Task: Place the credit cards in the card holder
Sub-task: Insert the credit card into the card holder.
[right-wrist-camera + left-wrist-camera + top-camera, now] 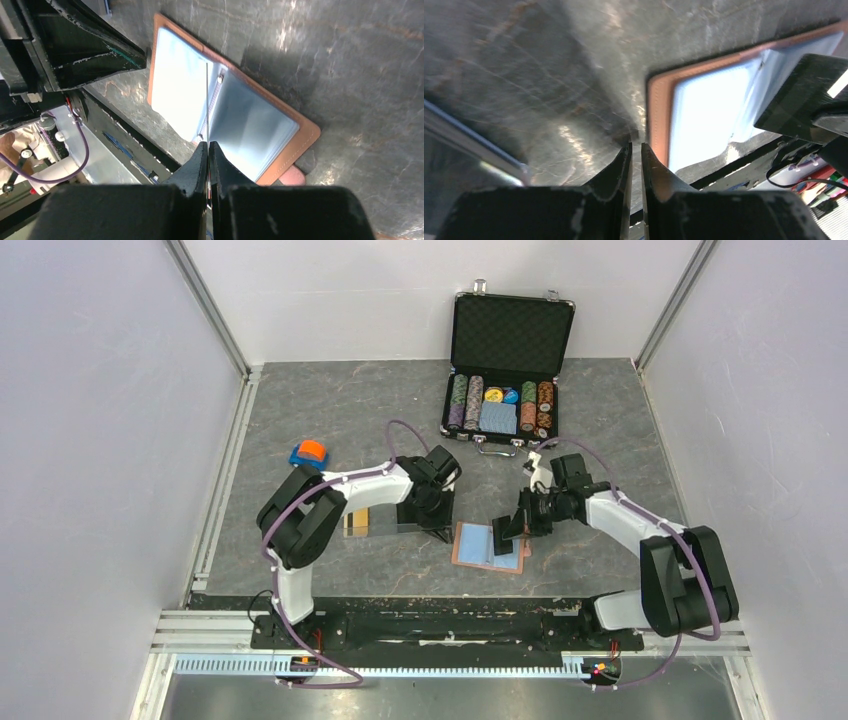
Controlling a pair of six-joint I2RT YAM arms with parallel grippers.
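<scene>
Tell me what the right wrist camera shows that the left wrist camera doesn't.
Right wrist only: the credit card edge-on, a thin line pinched in the shut right gripper. Left wrist only: that card's black face, plus the left gripper with its fingers slightly apart. Both: the open card holder, blue inside, flat on the table.
</scene>
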